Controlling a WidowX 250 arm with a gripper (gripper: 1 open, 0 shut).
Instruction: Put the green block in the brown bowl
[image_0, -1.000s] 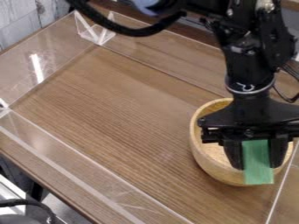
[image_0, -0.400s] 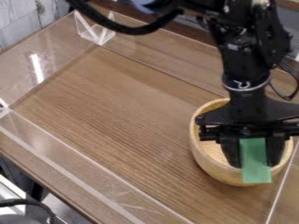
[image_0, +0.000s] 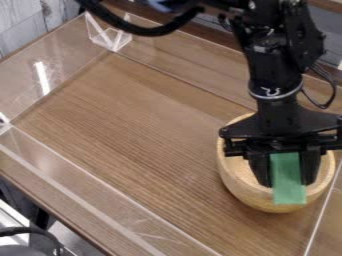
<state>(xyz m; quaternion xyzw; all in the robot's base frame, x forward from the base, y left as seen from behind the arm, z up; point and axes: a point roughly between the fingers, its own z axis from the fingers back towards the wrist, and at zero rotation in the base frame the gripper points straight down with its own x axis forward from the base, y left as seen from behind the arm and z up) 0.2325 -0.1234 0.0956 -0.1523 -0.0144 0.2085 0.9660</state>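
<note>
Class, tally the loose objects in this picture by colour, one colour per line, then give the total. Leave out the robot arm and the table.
Green: 1, the green block, held in the gripper
Light brown: 1, the brown bowl
Total: 2

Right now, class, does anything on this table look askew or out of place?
Only the green block: held in the gripper, it hangs tilted over the brown bowl, its lower end past the near rim rather than inside. Nothing looks spilled or damaged.
</note>
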